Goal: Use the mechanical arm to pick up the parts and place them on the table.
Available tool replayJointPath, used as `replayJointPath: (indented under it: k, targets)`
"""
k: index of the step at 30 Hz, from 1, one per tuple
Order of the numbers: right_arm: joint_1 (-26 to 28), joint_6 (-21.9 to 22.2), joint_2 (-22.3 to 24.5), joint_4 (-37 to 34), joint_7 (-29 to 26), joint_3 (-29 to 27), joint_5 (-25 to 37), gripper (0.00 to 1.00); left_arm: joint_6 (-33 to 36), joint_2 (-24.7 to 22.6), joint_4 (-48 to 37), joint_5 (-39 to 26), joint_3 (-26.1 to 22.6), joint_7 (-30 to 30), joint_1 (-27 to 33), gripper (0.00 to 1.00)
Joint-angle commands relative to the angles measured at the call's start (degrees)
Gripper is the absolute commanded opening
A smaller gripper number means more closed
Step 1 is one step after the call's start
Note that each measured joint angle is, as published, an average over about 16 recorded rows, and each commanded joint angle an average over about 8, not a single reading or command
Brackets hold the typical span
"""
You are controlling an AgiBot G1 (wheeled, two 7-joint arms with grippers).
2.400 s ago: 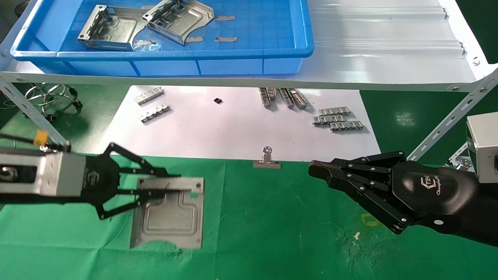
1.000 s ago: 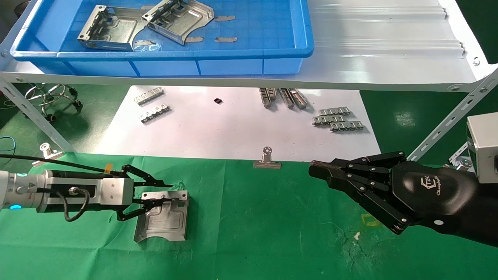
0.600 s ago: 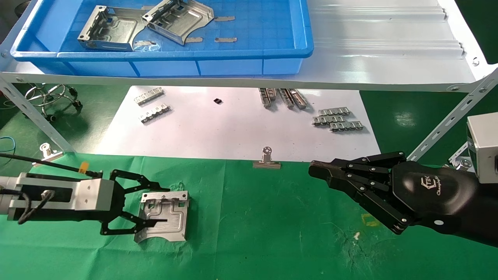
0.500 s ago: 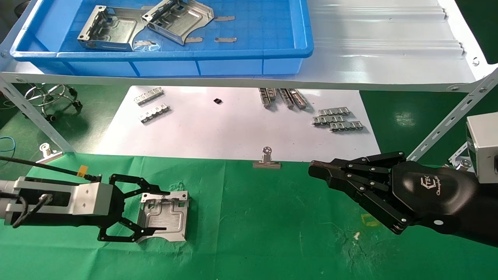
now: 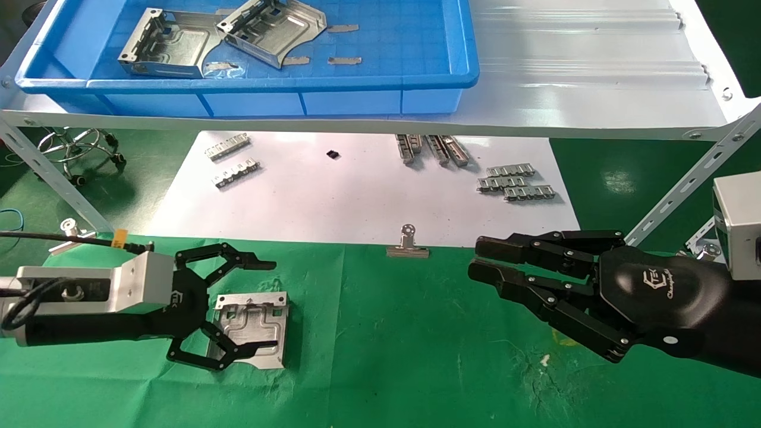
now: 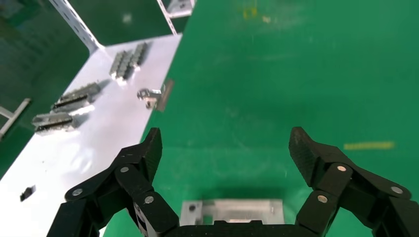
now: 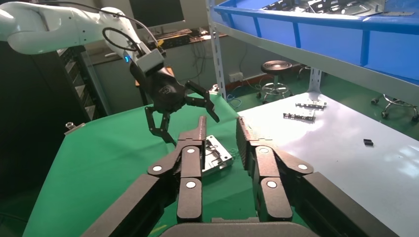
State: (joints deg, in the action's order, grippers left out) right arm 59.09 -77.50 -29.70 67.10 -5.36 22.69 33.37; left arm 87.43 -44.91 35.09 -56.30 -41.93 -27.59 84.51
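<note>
Release looks done: left claw (image 5: 250, 306) spread wide over part (image 5: 252, 329) lying flat on worktop (image 5: 416, 356), so lift straight up w/o snagging; right claw (image 5: 484, 261) parked, fingers parted, holding nothing.

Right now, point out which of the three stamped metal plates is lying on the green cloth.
The plate below the open left gripper; it lies flat on the green table, while the other two plates sit in the blue tray.
</note>
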Motion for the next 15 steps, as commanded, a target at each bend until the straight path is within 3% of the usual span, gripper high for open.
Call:
replayJointPath:
  k: [1,15]
  targets:
    - [0.0,0.0,0.0,0.0,0.0,0.0,0.0,1.0,-0.08,0.47,1.83,0.69,1.23,1.83,-1.09,1.0]
    - [0.0,0.0,0.0,0.0,0.0,0.0,0.0,1.0,-0.66,3.77,14.66,5.5,9.87,14.61,-8.74,1.0]
